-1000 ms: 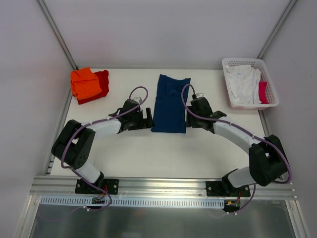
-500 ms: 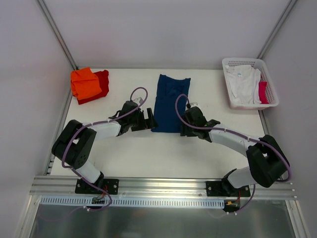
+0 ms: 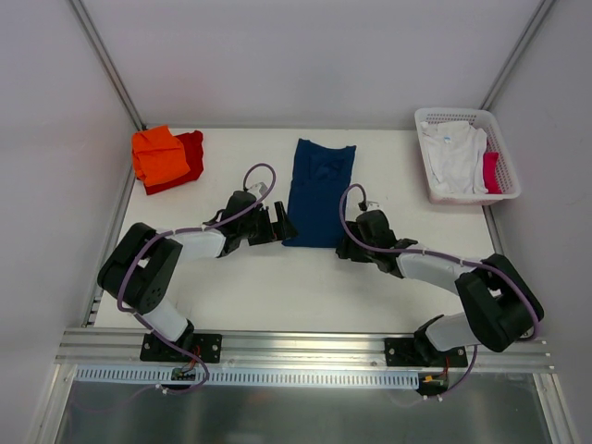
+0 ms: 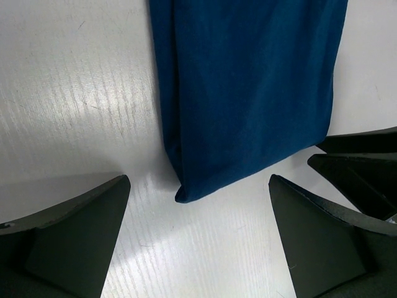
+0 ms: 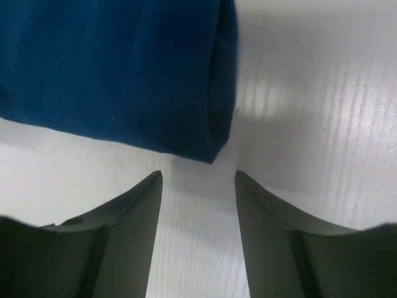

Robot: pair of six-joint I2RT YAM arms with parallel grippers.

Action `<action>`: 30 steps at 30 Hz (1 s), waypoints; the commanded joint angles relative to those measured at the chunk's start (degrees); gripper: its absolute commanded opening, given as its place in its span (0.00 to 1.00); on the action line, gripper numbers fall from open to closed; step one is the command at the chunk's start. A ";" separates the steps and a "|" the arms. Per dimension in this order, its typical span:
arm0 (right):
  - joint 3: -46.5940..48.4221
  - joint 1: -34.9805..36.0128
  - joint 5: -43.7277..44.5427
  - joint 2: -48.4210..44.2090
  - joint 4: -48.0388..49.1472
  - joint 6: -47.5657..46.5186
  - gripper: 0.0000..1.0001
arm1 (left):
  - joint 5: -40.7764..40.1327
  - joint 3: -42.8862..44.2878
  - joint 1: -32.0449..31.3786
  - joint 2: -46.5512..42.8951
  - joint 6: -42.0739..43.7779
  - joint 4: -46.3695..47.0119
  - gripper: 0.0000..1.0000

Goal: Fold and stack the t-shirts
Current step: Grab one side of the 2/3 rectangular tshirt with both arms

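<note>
Both open, left hand (image 4: pixel 198 185), right hand (image 5: pixel 198 177), at near corners of navy t-shirt (image 3: pixel 319 190)

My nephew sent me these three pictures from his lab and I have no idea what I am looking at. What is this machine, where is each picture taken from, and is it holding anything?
These are two robot arms bolted at the near edge of a white table. The wide picture looks down from above and behind them. The two close-ups come from a camera on each wrist, so the dark wedges are that arm's own fingers.

A long folded navy t-shirt lies in the middle. The left tool and right tool sit at its near corners, both open and holding nothing.

At the far left, an orange t-shirt lies partly on a red one. At the far right, a basket holds a white t-shirt and something pink.
</note>
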 commanded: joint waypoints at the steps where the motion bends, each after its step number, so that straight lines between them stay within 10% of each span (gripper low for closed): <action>1: -1.96 -2.74 -3.65 -2.59 6.10 1.50 0.54 | 0.44 -2.57 0.45 2.21 -0.18 -3.89 0.99; 30: -1.79 -8.37 -10.68 6.64 14.01 0.44 0.48 | 2.02 -5.82 0.28 6.70 -3.08 1.91 0.79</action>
